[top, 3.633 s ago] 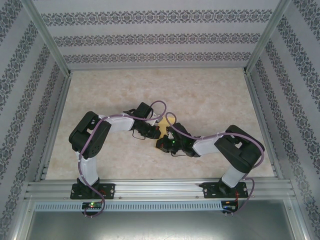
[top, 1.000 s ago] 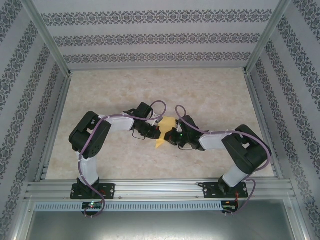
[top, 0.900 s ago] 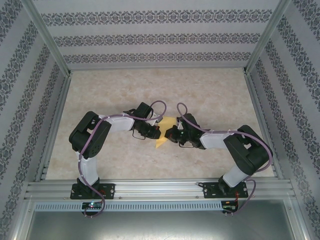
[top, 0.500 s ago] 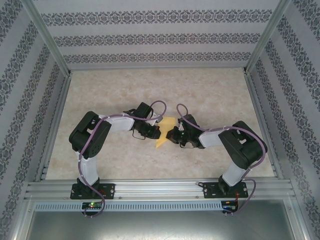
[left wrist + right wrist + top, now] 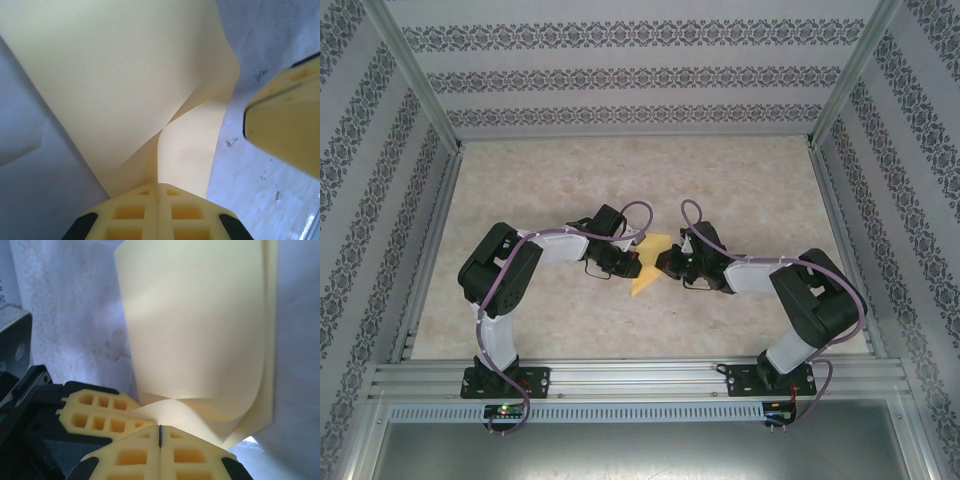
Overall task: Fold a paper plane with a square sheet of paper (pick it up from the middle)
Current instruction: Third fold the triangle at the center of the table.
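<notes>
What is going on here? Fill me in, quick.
Two robot arms are working on the square sheet of paper in the middle of the table. The left gripper and the right gripper face each other, the left one shut on the sheet, the right one shut on nothing. In the wrist views the paper is doubled over in loose, curved layers, not pressed flat. It has no dart shape yet, so the folding is unfinished.

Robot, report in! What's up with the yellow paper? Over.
Left gripper: shut on thin matte yellow-orange paper sheet. Right gripper: shut, empty. Sheet curled mid-fold. Nothing blocking.
</notes>
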Motion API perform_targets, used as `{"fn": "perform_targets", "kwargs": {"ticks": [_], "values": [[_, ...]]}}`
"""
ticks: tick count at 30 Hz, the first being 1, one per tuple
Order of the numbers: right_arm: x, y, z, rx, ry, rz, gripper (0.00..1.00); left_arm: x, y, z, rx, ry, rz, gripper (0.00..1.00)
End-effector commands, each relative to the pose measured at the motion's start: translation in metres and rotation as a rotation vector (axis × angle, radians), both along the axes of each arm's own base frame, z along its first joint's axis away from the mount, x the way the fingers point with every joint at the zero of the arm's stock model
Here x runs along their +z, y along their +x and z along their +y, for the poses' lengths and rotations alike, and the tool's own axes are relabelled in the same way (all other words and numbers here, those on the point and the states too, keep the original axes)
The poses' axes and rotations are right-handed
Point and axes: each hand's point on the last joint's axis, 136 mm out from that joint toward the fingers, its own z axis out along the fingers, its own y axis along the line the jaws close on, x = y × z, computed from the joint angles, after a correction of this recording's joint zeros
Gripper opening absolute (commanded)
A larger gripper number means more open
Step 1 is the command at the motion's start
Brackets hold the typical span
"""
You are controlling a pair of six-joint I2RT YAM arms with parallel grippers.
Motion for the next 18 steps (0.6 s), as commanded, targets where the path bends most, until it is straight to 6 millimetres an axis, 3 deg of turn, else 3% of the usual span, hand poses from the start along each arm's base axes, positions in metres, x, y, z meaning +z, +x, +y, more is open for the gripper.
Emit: {"fn": "perform_targets", "kwargs": {"ticks": [1, 8, 10, 15, 18], "values": [[-0.016, 0.001, -0.004, 0.004, -0.024, 0.020, 0.00, -0.023, -0.013, 0.009, -0.020, 0.072, 0.053, 0.01], [-0.042, -0.010, -0.012, -0.014, -0.031, 0.079, 0.00, -0.023, -0.013, 0.009, -0.020, 0.073, 0.054, 0.01], [-0.035, -0.008, -0.010, -0.014, -0.010, 0.066, 0.00, -0.023, -0.013, 0.009, -0.020, 0.073, 0.054, 0.01], [0.010, 0.008, -0.006, -0.007, 0.008, -0.013, 0.00, -0.022, -0.013, 0.009, -0.021, 0.071, 0.054, 0.01], [0.017, 0.013, -0.010, -0.002, -0.020, -0.026, 0.00, -0.023, -0.013, 0.009, -0.021, 0.073, 0.057, 0.01]]}}
